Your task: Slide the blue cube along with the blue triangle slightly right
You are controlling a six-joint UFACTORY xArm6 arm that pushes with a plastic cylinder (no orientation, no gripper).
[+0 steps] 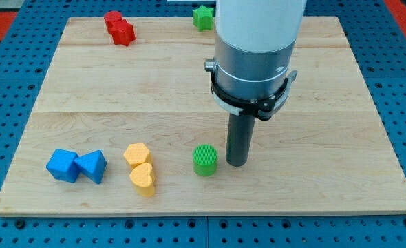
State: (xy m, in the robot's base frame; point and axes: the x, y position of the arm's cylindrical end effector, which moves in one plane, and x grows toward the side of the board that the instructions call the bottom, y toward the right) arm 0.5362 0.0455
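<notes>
The blue cube sits near the board's bottom left corner. The blue triangle touches it on its right side. My tip rests on the board in the lower middle, far to the right of both blue blocks. It stands just right of a green cylinder, with a small gap between them.
A yellow hexagon block and a yellow heart block sit together right of the blue triangle. Two red blocks lie at the top left. A green star block is at the top edge. The wooden board lies on blue pegboard.
</notes>
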